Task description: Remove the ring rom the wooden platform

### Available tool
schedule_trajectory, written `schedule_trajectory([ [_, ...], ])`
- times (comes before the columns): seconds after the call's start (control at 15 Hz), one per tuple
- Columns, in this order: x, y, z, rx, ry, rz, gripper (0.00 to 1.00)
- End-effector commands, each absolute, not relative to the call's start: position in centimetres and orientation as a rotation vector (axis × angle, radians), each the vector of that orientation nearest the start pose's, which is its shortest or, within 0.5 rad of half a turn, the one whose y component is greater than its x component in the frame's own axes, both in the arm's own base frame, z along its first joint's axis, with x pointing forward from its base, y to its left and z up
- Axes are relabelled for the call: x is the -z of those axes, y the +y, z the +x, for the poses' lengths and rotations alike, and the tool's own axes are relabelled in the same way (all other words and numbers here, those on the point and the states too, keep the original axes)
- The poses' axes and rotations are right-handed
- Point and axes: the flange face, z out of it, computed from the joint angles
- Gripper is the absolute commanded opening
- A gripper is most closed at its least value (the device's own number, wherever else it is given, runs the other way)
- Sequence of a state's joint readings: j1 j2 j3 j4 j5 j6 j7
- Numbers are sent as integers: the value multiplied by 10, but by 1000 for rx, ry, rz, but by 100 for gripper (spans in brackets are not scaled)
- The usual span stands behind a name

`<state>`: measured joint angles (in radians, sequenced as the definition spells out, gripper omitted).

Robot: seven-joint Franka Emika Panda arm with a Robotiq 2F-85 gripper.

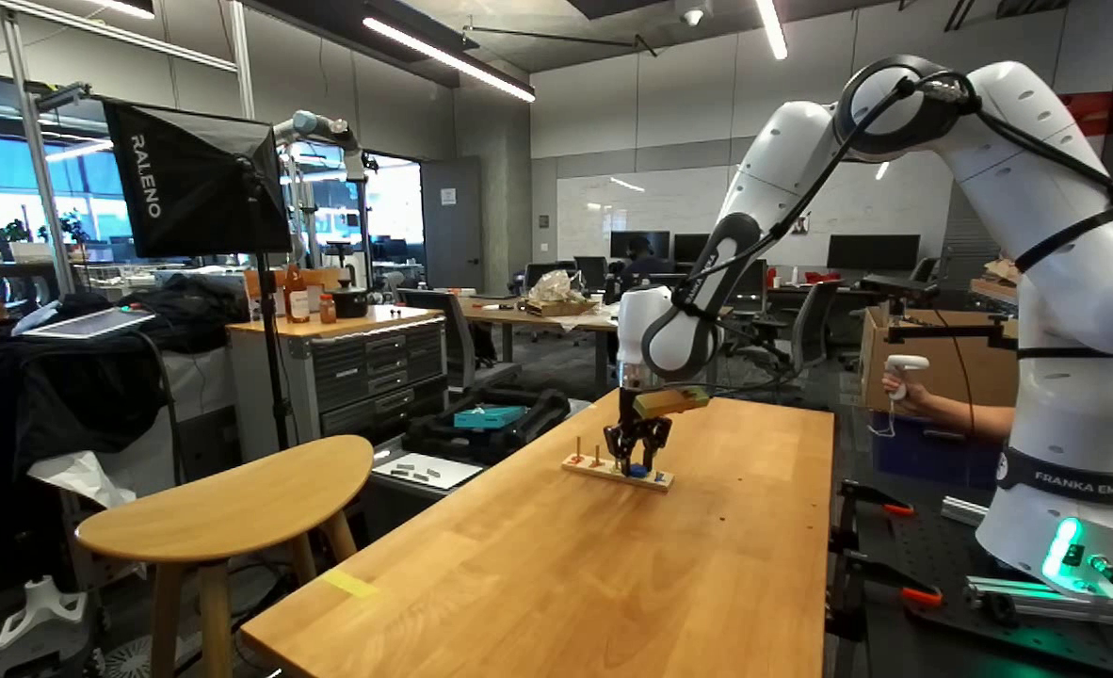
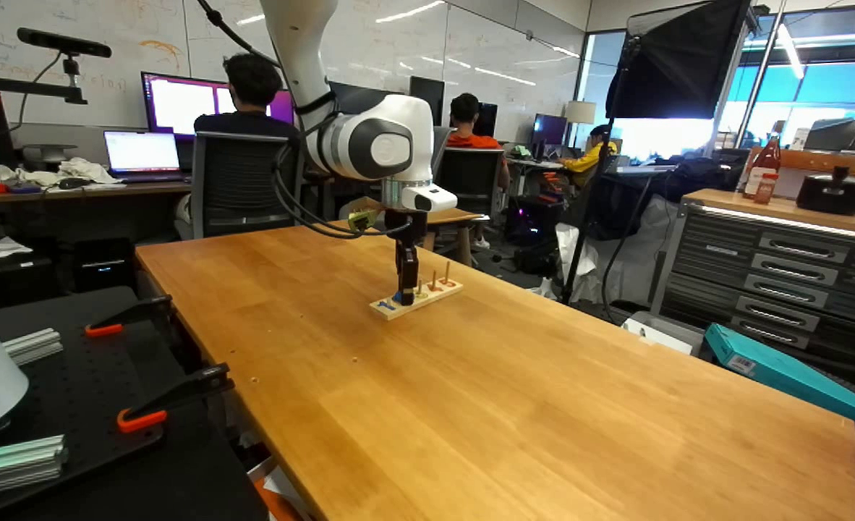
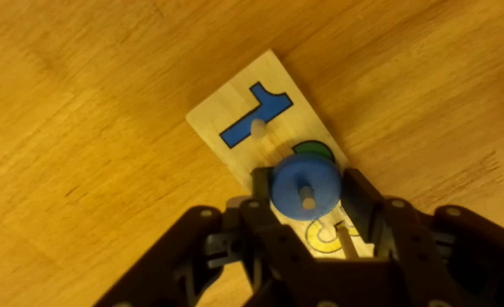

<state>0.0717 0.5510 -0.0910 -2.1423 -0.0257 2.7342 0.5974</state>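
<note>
The wooden platform [image 1: 587, 468] is a narrow pale strip lying on the long table; it also shows in an exterior view [image 2: 427, 301]. It has upright pegs and painted numbers. In the wrist view, the platform [image 3: 211, 113] shows a blue 1, part of a green 2 and a yellow 3. The blue ring [image 3: 288, 181] sits around the peg at the 2, and the peg tip sticks out through it. My gripper [image 3: 306, 187] points down with one finger on each side of the ring, both seeming to touch its edge. The gripper also shows in both exterior views [image 1: 637, 461] [image 2: 406, 298].
The platform lies near the side edge of the long wooden table [image 1: 669, 574]. Other thin pegs [image 2: 448, 273] stand on it beside my gripper. A round-topped side table [image 1: 236, 499] and a black case [image 1: 481, 424] stand off the table's side. Clamps [image 2: 181, 391] hold the near edge.
</note>
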Motion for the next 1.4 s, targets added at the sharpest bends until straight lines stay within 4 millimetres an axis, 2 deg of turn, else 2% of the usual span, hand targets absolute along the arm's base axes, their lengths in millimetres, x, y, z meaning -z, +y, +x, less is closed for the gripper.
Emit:
schedule_trajectory([
  [0.0, -146, -17, 583, 133, 921, -3039, 19],
  [0.2, -162, -16, 586, 135, 930, -3025, 18],
  [0.4, -191, -17, 590, 174, 943, -3010, 18],
  [0.53, -207, -33, 596, 218, 979, -3001, 18],
  [0.67, -215, -61, 602, 247, 1053, -2994, 18],
  [0.87, -204, -106, 603, 261, 1161, -3004, 18],
  [1.0, -190, -124, 598, 234, 1206, -2999, 18],
  [1.2, -164, -137, 588, 177, 1239, -2999, 18],
  [1.33, -145, -138, 582, 131, 1247, -3009, 19],
])
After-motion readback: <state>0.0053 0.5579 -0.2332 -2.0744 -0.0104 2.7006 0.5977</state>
